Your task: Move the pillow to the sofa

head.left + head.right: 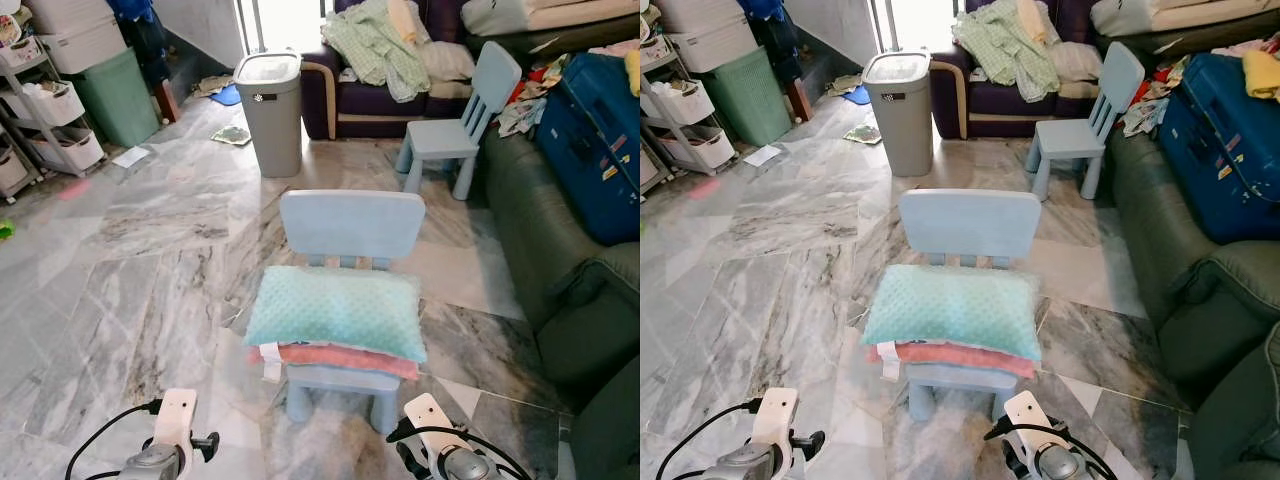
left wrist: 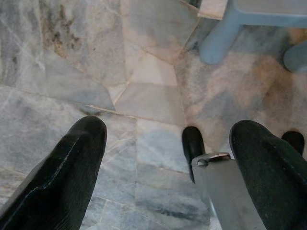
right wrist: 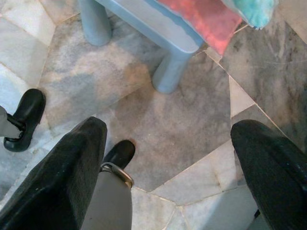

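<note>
Right now both grippers, left gripper (image 2: 168,158) and right gripper (image 3: 168,158), hang spread and empty over floor; the pillow (image 1: 335,311) lies ahead of the fingers on a chair (image 1: 350,225), atop a pink cushion (image 1: 345,358) that might drag along.

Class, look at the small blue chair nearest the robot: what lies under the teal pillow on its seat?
Under the teal pillow lies a pink cushion, only its front edge showing, with a white tag at its left corner. Both rest on the blue chair; the pillow covers the rest.
</note>
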{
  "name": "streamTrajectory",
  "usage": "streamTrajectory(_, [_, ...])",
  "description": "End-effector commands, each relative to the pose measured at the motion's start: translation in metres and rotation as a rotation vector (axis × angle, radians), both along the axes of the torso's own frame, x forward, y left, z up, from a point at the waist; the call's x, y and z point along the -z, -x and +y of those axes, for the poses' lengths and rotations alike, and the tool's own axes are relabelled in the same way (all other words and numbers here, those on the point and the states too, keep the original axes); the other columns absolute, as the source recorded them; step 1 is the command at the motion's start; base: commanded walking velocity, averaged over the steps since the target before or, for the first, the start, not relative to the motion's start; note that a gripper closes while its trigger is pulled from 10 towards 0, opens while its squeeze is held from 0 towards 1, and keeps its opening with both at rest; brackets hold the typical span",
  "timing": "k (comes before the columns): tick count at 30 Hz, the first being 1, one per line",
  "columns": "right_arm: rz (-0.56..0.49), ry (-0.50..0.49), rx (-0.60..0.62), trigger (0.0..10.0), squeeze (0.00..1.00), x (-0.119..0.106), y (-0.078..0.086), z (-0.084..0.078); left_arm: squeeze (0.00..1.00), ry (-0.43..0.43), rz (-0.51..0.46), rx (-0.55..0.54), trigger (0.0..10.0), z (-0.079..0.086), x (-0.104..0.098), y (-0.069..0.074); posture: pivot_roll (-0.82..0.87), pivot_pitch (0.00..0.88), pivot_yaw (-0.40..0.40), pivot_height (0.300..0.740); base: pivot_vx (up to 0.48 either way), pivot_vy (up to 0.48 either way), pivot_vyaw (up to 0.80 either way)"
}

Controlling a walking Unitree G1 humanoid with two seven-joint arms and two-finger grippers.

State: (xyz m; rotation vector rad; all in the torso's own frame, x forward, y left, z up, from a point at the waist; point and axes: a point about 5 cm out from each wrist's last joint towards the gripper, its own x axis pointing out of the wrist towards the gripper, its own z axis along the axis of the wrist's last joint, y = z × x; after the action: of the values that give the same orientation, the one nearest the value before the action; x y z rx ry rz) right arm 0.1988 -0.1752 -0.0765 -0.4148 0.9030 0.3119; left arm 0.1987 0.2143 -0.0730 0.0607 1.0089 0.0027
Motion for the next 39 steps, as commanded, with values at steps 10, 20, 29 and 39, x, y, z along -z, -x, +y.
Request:
streamTrajectory(10, [-0.305,-0.228,0.202,10.0,0.0,-0.043,-0.057,0.0,0.0,0.009,-0.302,0.07,10.0,0.007,-0.038,-0.049,0.01,0.0,0.043,0.74,0.0,0.0,0.0])
streamTrajectory(20, [-0.522,-0.44,0.185,10.0,0.0,-0.09,-0.07,-0.005,0.0,0.195,-0.717,0.213,10.0,-0.017,-0.096,-0.052,0.0,0.0,0.035,0.74,0.0,0.0,0.0])
streamTrajectory(29, [-0.701,-0.432,0.048,10.0,0.0,-0.151,-0.075,-0.022,0.0,0.09,-0.904,0.325,10.0,-0.036,-0.133,-0.036,0.0,0.0,0.038,0.74,0.0,0.0,0.0])
streamTrajectory(39, [-0.781,-0.435,0.348,10.0,0.0,-0.167,-0.066,-0.039,0.0,-0.026,-0.886,0.09,10.0,-0.005,-0.144,-0.053,-0.01,0.0,0.008,0.74,0.0,0.0,0.0])
